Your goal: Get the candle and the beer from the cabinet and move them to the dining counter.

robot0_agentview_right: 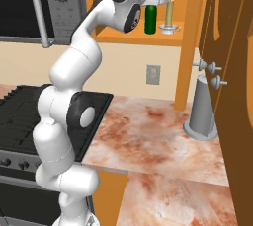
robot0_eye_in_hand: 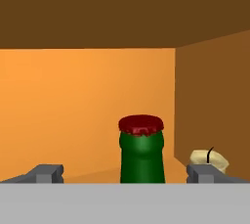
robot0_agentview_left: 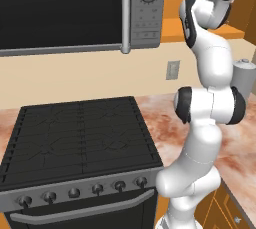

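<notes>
Inside the open orange cabinet (robot0_agentview_right: 192, 32), the beer (robot0_agentview_right: 150, 18), a dark green bottle with a red cap, stands upright on the shelf with the candle (robot0_agentview_right: 169, 14) just to its right, the two close but apart. The candle, a pale cream stick with a dark wick, rests in a small clear holder. In the hand view the bottle's neck rises between the two dark fingertips (robot0_eye_in_hand: 49, 173) of the gripper (robot0_eye_in_hand: 126, 174), whose jaws are spread to their widest on either side of the bottle without touching it; nothing is held. The candle's top (robot0_eye_in_hand: 209, 160) shows just behind the right-hand fingertip, near the cabinet's side wall.

From the right base view, the white arm reaches up and into the cabinet, its wrist level with the shelf. The cabinet door (robot0_agentview_right: 232, 62) hangs open at the far right, small knobs on its edge. Below, a grey canister (robot0_agentview_right: 201, 109) stands on the marbled counter (robot0_agentview_right: 148, 136), with a wall outlet (robot0_agentview_right: 153, 74) behind it. To the left sit a black stove (robot0_agentview_left: 80, 133) with a row of knobs and a microwave (robot0_agentview_left: 70, 10) above it; its dial markings are too small to read. No label can be made out on the bottle.
</notes>
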